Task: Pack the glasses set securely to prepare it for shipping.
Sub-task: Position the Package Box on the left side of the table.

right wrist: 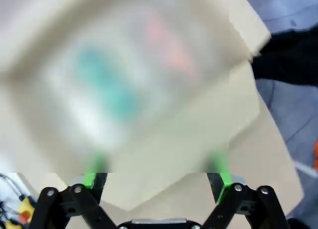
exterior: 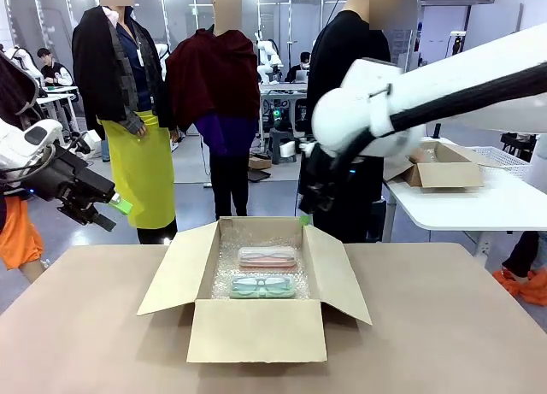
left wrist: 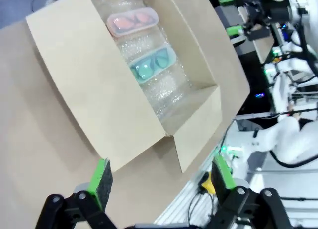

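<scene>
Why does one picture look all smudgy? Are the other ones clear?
Right wrist view: the box is smeared, the pink case and green case just coloured smudges; the right claw looks sharp. Left wrist view: crisp, both cases plain. Front view: clear too.

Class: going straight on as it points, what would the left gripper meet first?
Probably a flap of the open brown cardboard box, ahead of the open left gripper; depth is unclear.
</scene>
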### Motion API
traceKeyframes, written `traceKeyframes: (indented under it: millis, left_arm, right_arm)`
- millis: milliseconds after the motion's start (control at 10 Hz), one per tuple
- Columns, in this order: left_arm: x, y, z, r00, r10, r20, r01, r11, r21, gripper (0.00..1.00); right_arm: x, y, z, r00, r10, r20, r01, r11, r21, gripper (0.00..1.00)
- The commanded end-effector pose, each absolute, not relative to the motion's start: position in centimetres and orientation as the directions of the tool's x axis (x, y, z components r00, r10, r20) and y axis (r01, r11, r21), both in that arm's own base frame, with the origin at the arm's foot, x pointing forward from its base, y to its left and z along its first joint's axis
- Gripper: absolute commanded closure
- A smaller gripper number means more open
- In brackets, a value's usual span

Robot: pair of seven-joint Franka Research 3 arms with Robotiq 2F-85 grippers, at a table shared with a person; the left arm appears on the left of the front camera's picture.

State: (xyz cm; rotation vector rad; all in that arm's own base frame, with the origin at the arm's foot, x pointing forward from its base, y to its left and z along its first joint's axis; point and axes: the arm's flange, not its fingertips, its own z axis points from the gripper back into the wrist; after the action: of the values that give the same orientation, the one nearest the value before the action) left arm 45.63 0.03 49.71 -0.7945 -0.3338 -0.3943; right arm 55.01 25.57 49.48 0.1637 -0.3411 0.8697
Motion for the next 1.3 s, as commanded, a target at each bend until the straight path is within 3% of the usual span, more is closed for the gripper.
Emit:
traceKeyframes:
  millis: [0,400,700,800,900,1000,1200]
  left_arm:
    - [48.0,1.1,48.7,0.893,-0.182,0.411,0.432,0.599,-0.674,0.0]
    - [51.5,2.6,42.6,0.939,-0.107,0.327,0.338,0.464,-0.819,0.0]
    - [53.3,4.0,38.3,0.963,-0.083,0.255,0.268,0.363,-0.893,0.0]
    - [53.8,4.5,37.1,0.963,-0.065,0.26,0.265,0.384,-0.884,0.0]
    - [54.3,4.8,36.2,0.968,-0.008,0.249,0.238,0.321,-0.917,0.0]
    - [52.6,3.9,37.2,0.967,-0.072,0.245,0.252,0.41,-0.876,0.0]
    - [52.6,3.9,37.2,0.967,-0.072,0.245,0.252,0.41,-0.876,0.0]
  right_arm:
    - [48.9,21.1,48.9,0.692,0.607,0.389,-0.652,0.758,-0.024,0.0]
    - [42.7,12.7,48.4,0.863,0.356,0.359,-0.399,0.915,0.052,0.0]
    - [40.8,7.7,49.1,0.918,0.205,0.338,-0.252,0.963,0.1,0.0]
    - [40.4,6.9,49.3,0.93,0.176,0.323,-0.216,0.972,0.092,0.0]
    - [40.3,6.3,49.5,0.93,0.144,0.339,-0.189,0.977,0.102,0.0]
    - [41.1,7.0,49.1,0.912,0.226,0.342,-0.277,0.955,0.108,0.0]
    - [41.1,7.0,49.1,0.912,0.226,0.342,-0.277,0.955,0.108,0.0]
